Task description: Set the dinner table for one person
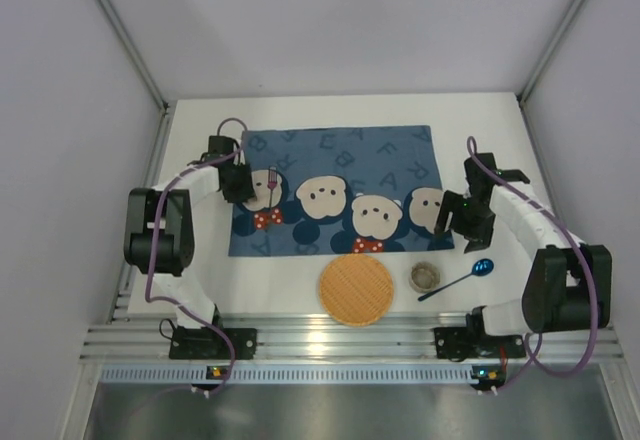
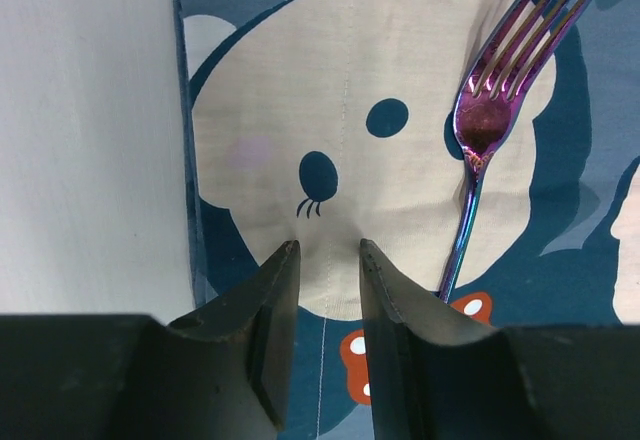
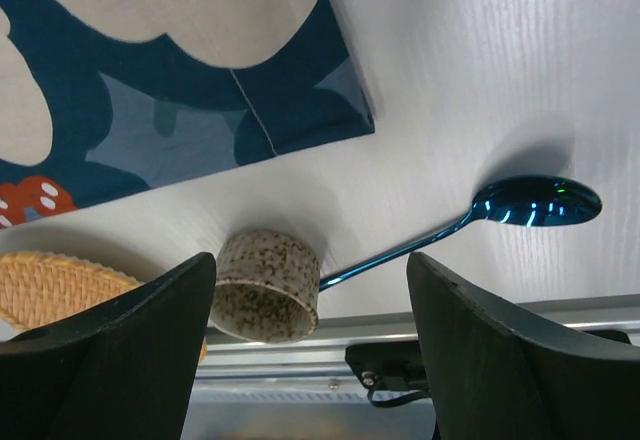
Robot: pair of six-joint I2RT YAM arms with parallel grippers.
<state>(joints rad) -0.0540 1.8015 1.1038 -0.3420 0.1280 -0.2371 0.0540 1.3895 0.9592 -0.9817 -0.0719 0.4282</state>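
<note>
Top view, table: The white table (image 1: 290, 272) filled the booth floor. It looked rigid and fixed, something to set things on rather than lift.
Top view, layout: A mat (image 1: 340, 150) lay across the table's middle with a fork (image 1: 272, 186) on its left part. A woven plate (image 1: 356, 289), cup (image 1: 425, 277) and spoon (image 1: 458, 282) sat on bare table near the front edge.
Top view, arms: The left end effector (image 1: 243, 184) reached in just beside the fork. The right end effector (image 1: 452, 222) hung by the mat's right edge.
Left wrist, fork: Thin, shiny metal lying flat on soft cloth; likely light, stiff and slippery. It is best pinched across the narrow handle.
Left wrist, end effector: Fingers narrowly apart with nothing between them, pointed down at the mat, the fork off to one side.
Right wrist, spoon and cup: The spoon probably handles like the fork. The cup looked ceramic, so breakable.
Right wrist, end effector: Spread wide and empty above the cup and the spoon handle.
</note>
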